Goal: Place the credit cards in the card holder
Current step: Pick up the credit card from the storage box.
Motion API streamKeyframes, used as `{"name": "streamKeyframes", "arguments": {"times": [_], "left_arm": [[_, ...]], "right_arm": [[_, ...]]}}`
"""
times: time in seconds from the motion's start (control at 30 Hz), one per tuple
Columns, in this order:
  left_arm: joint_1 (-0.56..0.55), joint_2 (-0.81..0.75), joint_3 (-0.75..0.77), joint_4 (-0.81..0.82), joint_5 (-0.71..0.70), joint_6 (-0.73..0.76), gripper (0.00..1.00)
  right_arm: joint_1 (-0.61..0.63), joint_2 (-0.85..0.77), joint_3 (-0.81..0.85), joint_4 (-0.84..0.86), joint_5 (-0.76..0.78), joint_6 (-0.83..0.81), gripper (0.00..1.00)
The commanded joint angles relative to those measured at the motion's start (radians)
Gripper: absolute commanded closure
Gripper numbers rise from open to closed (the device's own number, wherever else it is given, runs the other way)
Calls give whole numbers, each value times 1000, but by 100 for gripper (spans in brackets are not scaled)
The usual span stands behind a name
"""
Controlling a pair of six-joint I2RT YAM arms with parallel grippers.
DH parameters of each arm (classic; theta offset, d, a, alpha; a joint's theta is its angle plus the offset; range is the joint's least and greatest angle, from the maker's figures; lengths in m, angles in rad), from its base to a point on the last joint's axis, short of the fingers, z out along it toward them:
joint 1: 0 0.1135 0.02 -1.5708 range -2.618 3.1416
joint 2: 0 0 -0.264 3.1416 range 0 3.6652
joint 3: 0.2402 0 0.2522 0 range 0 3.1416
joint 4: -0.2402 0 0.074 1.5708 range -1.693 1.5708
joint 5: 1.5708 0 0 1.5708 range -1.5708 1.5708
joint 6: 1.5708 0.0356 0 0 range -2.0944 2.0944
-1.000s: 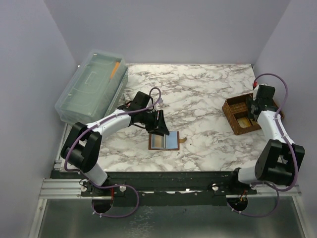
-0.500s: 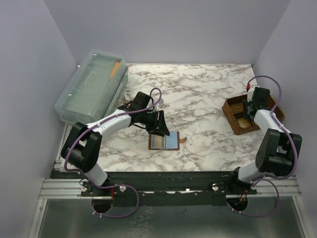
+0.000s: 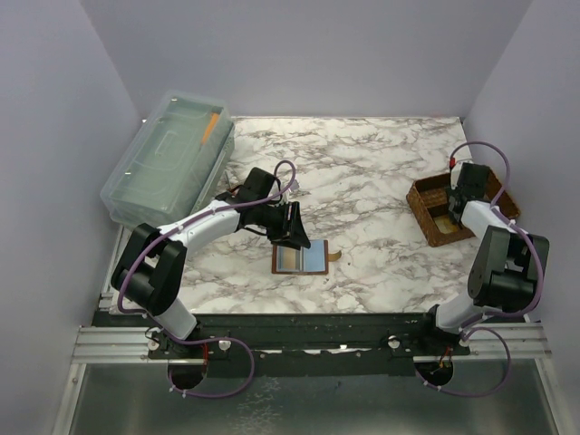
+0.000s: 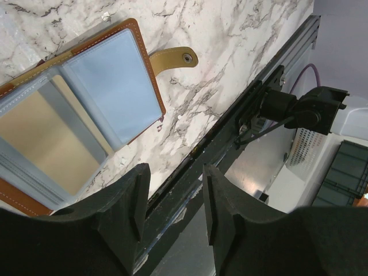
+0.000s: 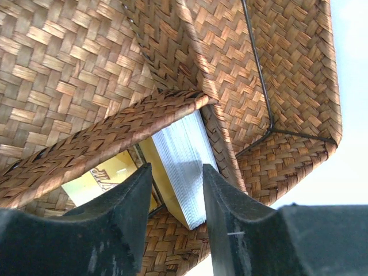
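Observation:
The card holder [image 3: 301, 259] lies open on the marble table, tan-brown with a grey-blue inside; the left wrist view shows its clear pockets [image 4: 109, 86] and snap tab [image 4: 173, 57]. My left gripper [image 3: 292, 228] is open and empty just above the holder's far edge, its jaws [image 4: 175, 201] apart. A stack of credit cards [image 5: 183, 167] stands on edge in a compartment of the woven basket [image 3: 437, 227], showing pale blue-white edges and a yellow face. My right gripper [image 3: 456, 198] reaches down into the basket, open, its jaws [image 5: 175, 198] on either side of the stack without closing on it.
A clear plastic lidded box [image 3: 168, 156] sits at the back left. The basket's woven dividers [image 5: 109, 129] crowd my right fingers. The table's front rail [image 4: 241, 115] runs just past the holder.
My right arm has folded in and its gripper has shifted slightly left and lower into the basket. The left arm and the card holder have not moved.

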Motion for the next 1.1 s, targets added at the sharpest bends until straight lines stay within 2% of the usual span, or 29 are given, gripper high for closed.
{"name": "streamKeyframes", "arguments": {"times": [0.0,0.2,0.83,1.07], "left_arm": [[0,-11,-14,16,34,19,52],[0,-10,-14,16,34,19,52],[0,-6,-16,21,36,18,52],[0,-3,-16,21,39,18,52]], "right_arm": [[-1,24,-14,64,84,1,58],[0,43,-2,54,96,12,64],[0,3,22,21,112,10,99],[-1,-47,39,-48,116,31,100]]}}
